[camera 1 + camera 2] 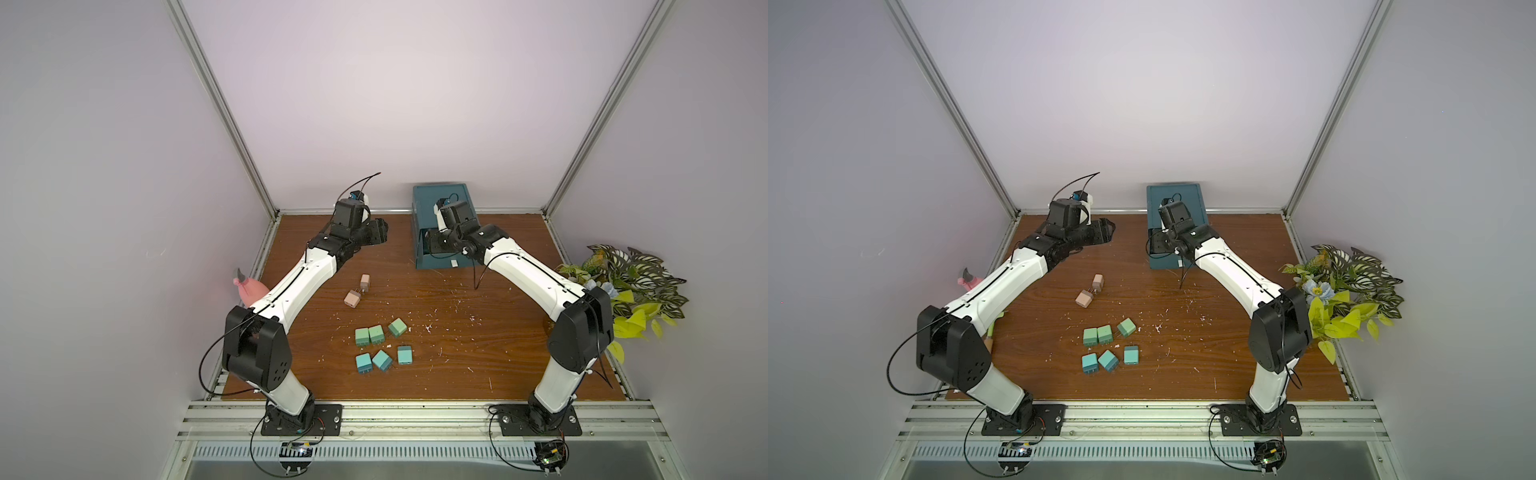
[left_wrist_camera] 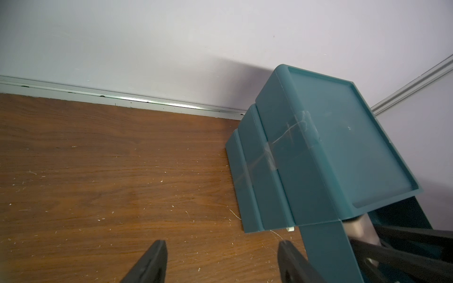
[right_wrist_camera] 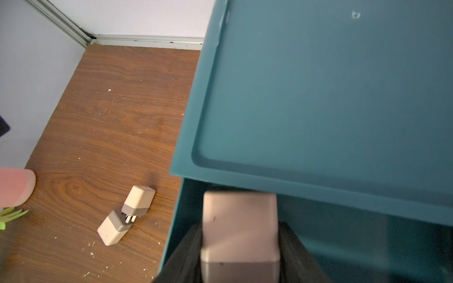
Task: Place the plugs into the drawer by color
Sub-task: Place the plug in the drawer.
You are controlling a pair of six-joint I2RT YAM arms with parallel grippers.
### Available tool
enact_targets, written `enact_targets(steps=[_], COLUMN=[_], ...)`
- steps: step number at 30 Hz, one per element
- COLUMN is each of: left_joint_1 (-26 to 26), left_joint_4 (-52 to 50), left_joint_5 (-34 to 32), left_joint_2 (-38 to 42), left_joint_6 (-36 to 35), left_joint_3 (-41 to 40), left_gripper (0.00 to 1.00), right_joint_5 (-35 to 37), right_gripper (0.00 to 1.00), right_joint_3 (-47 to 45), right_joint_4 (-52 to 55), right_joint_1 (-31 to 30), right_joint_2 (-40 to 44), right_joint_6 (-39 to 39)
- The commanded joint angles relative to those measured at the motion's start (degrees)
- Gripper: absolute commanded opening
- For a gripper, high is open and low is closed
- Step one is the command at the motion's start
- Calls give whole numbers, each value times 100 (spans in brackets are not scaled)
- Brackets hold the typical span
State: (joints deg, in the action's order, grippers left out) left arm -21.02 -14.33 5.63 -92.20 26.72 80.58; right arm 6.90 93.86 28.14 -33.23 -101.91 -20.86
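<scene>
The dark teal drawer (image 1: 422,199) chest stands at the back, and its uppermost drawer (image 1: 434,264) is pulled out toward me. My right gripper (image 3: 240,235) reaches into that drawer, shut on a pale pink-beige plug (image 3: 240,220). My left gripper (image 2: 223,245) hovers open and empty over bare wood just left of the chest (image 2: 306,152). Two pink-beige plugs (image 1: 365,283) (image 1: 352,299) lie mid-table. Nearer me sit three light green plugs (image 1: 376,334) in a row. Three turquoise plugs (image 1: 382,360) lie in front of them.
A pink toy (image 1: 249,291) lies at the table's left edge under my left arm. A leafy artificial plant (image 1: 623,286) fills the right edge. White crumbs dot the wooden tabletop (image 1: 478,353). Walls and aluminium rails enclose the back and sides.
</scene>
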Motion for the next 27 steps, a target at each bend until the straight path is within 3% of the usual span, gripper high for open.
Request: enact_targets(steps=[1,10,20,27], left_joint_1=[-25,-25,-25,-25], left_joint_4=[0,-130,-429,-1060], left_joint_5=[-121,-210,-350,-719], left_joint_2=[132,106,133,-56], left_joint_6=[-107,-158,-270,-745], left_joint_3=[-59,-42,-180,-385], left_gripper=[67,67,67,65], right_joint_5=[-126,-234,-259,-474], right_gripper=[36,44,61,62], right_joint_3=[276,279,326,-72], right_joint_4=[-12,-2,-2,-392], right_joint_1=[51,103,124,112], right_joint_2=[65,140,431,1063], right_joint_6=[-47,1,97,173])
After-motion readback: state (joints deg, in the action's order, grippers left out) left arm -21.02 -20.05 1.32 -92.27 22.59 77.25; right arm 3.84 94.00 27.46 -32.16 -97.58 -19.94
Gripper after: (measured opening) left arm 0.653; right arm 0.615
